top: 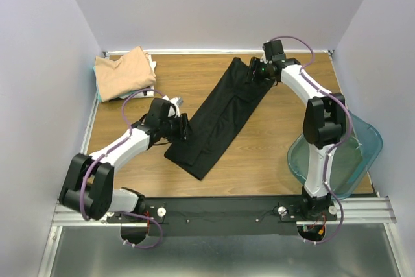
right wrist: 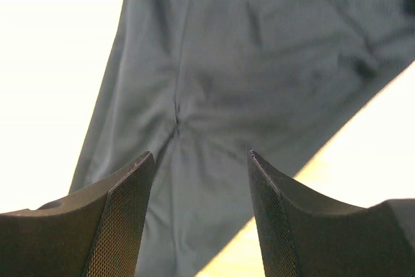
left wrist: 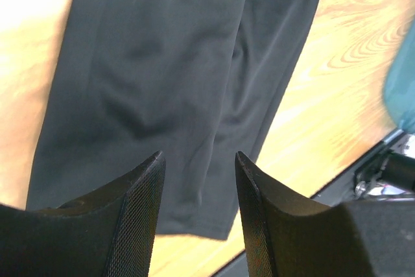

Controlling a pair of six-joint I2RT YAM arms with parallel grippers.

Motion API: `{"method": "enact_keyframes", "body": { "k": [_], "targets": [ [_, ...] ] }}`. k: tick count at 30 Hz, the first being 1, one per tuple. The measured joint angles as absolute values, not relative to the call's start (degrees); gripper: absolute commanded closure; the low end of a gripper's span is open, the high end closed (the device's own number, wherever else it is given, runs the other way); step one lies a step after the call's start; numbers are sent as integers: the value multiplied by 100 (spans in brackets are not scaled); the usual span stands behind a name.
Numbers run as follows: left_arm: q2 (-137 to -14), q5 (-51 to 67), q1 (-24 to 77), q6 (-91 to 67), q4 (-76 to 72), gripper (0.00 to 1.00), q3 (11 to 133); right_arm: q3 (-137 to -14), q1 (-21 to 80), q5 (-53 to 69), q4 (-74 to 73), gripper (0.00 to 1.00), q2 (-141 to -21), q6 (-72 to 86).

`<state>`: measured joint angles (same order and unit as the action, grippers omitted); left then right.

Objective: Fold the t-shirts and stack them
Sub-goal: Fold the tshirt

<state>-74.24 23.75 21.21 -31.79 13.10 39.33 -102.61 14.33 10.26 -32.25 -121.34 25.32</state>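
A black t-shirt [top: 219,119] lies folded into a long narrow strip, running diagonally across the middle of the wooden table. It fills the left wrist view [left wrist: 168,82] and the right wrist view [right wrist: 259,82]. My left gripper [top: 184,128] is open and empty just above the strip's near left edge; its fingertips [left wrist: 152,173] frame the cloth. My right gripper [top: 254,71] is open and empty over the strip's far end. A tan t-shirt [top: 123,72] lies folded on pale shirts at the far left corner.
A clear teal plastic bin [top: 337,154] hangs over the table's right edge, beside the right arm; its edge shows in the left wrist view [left wrist: 403,89]. White walls close in the table on three sides. A metal rail [top: 220,211] runs along the near edge.
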Motion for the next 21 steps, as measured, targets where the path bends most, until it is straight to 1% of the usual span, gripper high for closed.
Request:
{"method": "enact_keyframes", "body": {
  "k": [5, 11, 18, 21],
  "targets": [
    [-7985, 2257, 2357, -2952, 1216, 45, 4110, -9692, 1463, 1024, -3173, 34, -12044, 2526],
    [-8090, 2152, 2515, -2821, 1256, 46, 4073, -9627, 1468, 1011, -3179, 33, -12492, 2521],
    [-8090, 2126, 2880, -2921, 1179, 46, 3614, -10147, 1466, 928, -3083, 33, -12888, 2523],
    [-8018, 2132, 3138, -3114, 875, 46, 3437, -10390, 1468, 928, -3068, 33, -13061, 2523]
  ]
}}
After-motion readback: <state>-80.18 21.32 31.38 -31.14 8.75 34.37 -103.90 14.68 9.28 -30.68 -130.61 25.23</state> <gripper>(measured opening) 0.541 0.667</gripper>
